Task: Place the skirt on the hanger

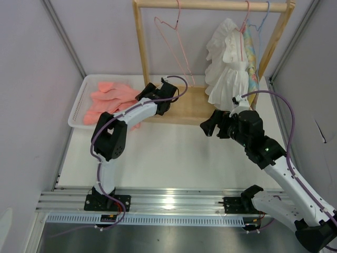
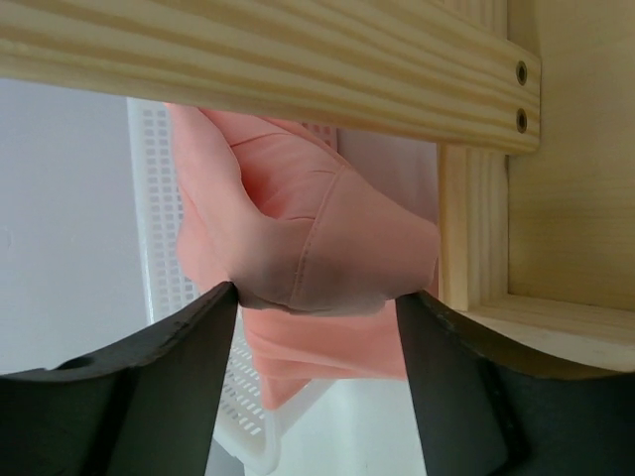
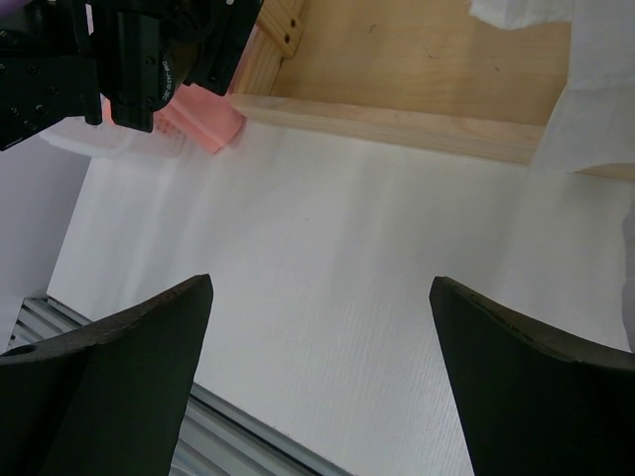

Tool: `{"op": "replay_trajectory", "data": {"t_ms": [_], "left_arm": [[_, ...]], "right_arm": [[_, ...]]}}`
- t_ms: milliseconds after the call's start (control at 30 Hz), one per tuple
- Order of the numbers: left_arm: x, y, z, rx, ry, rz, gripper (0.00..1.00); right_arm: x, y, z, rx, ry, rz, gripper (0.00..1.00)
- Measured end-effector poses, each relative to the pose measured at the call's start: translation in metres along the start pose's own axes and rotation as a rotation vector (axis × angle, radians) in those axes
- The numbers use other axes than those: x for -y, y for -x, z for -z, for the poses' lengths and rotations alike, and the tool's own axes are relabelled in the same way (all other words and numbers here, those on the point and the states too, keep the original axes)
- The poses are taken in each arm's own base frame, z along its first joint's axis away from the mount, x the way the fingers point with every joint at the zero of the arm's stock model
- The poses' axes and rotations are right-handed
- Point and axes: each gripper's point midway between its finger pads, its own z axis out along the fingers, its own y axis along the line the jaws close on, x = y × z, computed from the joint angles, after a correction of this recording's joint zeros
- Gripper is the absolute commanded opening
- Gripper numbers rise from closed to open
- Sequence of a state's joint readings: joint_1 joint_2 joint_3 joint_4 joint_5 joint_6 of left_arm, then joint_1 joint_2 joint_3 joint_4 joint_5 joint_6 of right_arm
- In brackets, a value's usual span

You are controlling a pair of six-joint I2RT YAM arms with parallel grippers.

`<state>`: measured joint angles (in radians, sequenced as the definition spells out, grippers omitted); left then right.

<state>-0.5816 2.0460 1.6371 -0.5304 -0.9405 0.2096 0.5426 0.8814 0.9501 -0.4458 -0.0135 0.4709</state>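
Operator: Inventory by count?

Technician: Hangers: three, all on the rail (image 1: 210, 5) of the wooden rack (image 1: 141, 47). One is the hanger (image 1: 182, 52), thin, pink and bare, at the left of the rail. A second pink hanger (image 1: 246, 17) carries a white ruffled garment (image 1: 225, 63). A blue hanger (image 1: 265, 16) carries a pastel patterned garment (image 1: 251, 52). Garments: three, counting the skirt (image 1: 108, 97). Grippers: two.

Operator: Skirt location?

Technician: Mostly in the one white basket (image 1: 79, 103) at the left of the desk (image 1: 174, 153). One fold reaches toward the left corner of the rack base.

Operator: Gripper status?

Technician: The left gripper (image 2: 316, 297) is closing on that fold. Cloth fills the gap and touches both fingers. The right gripper (image 3: 319, 281) is spread wide and holds nothing. It hangs above bare desk in front of the rack.
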Motion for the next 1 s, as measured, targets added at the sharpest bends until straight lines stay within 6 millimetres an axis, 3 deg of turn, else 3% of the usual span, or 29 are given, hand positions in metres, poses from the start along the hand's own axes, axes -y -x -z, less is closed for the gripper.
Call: {"op": "replay_trajectory", "data": {"t_ms": [200, 300, 533, 633, 800, 1000], "left_arm": [[-0.009, 0.004, -0.006, 0.002, 0.031, -0.008, 0.28], [-0.015, 0.005, -0.009, 0.002, 0.041, -0.003, 0.01], [-0.027, 0.013, -0.008, 0.007, 0.049, 0.017, 0.00], [-0.044, 0.025, -0.001, 0.011, 0.044, 0.059, 0.00], [-0.105, 0.053, 0.020, 0.060, 0.039, 0.216, 0.00], [-0.181, 0.068, 0.070, 0.148, 0.049, 0.394, 0.00]], "right_arm": [[0.002, 0.000, 0.003, 0.005, -0.004, -0.003, 1.00], [0.002, 0.001, 0.005, 0.009, -0.002, -0.004, 1.00], [0.001, 0.002, 0.006, 0.009, 0.007, -0.004, 0.99], [-0.001, 0.001, 0.005, 0.007, 0.016, -0.005, 0.99], [-0.003, -0.001, 0.000, -0.004, 0.032, -0.005, 0.99], [-0.006, -0.004, -0.012, -0.027, 0.050, -0.009, 0.99]]}}
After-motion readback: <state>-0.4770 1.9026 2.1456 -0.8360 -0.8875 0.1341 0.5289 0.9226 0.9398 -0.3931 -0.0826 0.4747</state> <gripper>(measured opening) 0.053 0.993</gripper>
